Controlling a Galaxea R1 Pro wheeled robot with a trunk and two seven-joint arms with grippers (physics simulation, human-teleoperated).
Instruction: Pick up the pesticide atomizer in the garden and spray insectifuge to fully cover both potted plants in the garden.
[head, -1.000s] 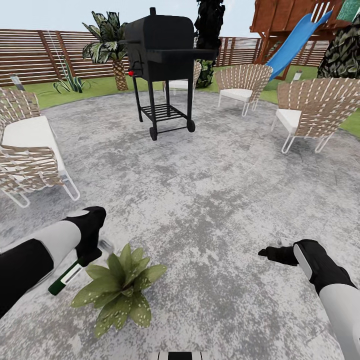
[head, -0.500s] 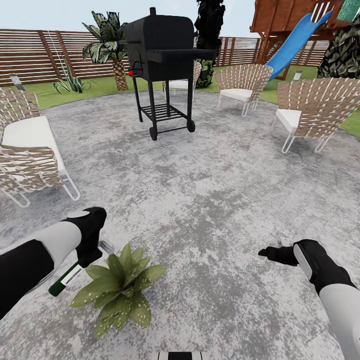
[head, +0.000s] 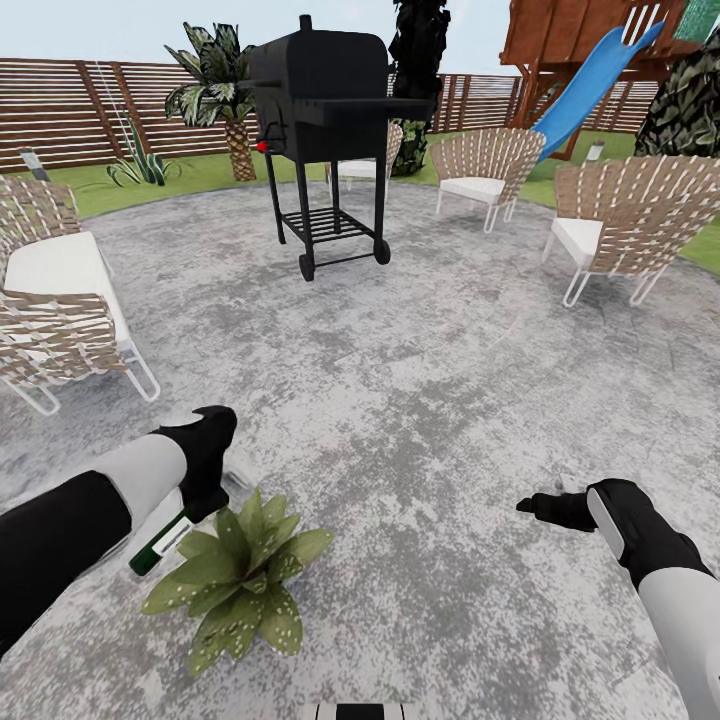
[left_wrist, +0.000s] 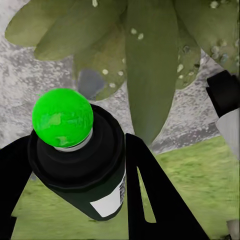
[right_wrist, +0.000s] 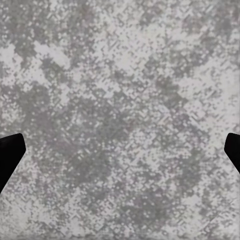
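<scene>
On the grey patio near me sits one potted plant (head: 240, 580), a low rosette of pale-speckled green leaves. My left gripper (head: 205, 490) is shut on the pesticide atomizer (head: 158, 543), a dark bottle with a white label, tilted just beside the plant's near-left leaves. In the left wrist view the atomizer (left_wrist: 80, 165) has a bright green round top and sits between my black fingers (left_wrist: 150, 195), pointing at the leaves (left_wrist: 150, 65) and a bit of grey pot (left_wrist: 90, 82). My right gripper (head: 545, 505) hovers open over bare paving (right_wrist: 120, 100).
A black grill (head: 325, 100) stands on the patio ahead. Woven chairs sit at the left (head: 60, 300) and right (head: 630, 220), another farther back (head: 485, 165). A brown slatted fence (head: 90, 110), a palm (head: 225, 90) and a blue slide (head: 590, 85) lie beyond.
My left arm has shifted right and forward, carrying the atomizer closer over the plant's left leaves. The right arm and the camera have stayed still.
</scene>
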